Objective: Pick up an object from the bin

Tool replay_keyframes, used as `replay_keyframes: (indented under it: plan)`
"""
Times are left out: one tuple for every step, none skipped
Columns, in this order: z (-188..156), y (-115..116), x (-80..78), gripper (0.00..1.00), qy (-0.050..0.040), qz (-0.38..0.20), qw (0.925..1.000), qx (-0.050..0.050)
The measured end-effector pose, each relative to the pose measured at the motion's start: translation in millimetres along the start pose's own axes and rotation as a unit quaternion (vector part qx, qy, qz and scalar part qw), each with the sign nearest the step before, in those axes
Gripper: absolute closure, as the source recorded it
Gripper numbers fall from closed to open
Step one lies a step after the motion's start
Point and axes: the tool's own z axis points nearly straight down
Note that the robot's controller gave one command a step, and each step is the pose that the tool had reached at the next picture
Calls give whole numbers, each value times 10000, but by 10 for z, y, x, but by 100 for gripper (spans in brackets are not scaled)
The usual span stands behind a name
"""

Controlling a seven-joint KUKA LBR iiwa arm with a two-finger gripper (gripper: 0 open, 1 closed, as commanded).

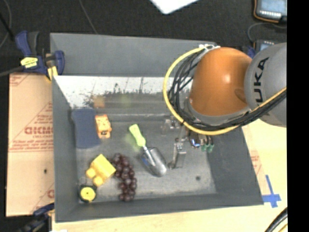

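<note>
Here, looking down from above, the grey bin (231, 178) has its things mostly in the left half. The arm comes in from the right. Its big orange cover (217, 81) hangs over the back right corner of the bin.

The gripper (177, 152) pokes down below the cover, near the middle of the floor. I cannot tell if its jaws are apart or together. Just to its left lies a little scoop (153, 162) with a silver end and a green handle. The silver end is the part nearest the gripper, and the handle points away toward the back left.

Left of the scoop is a bunch of dark purple grapes (125, 178), near the front wall. Next to them sits a yellow block (101, 167). A small yellow round thing (87, 194) is in the front left corner. A blue block (85, 127) stands by the left wall, with a small orange box (103, 126) just beside it.

To the right of the gripper the floor is bare all the way to the right wall. The floor is also bare between the gripper and the front wall.
</note>
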Motion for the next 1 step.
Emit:
replay_keyframes:
  plan:
    - [-42,-1,-5,0,-33,5,10000,-2]
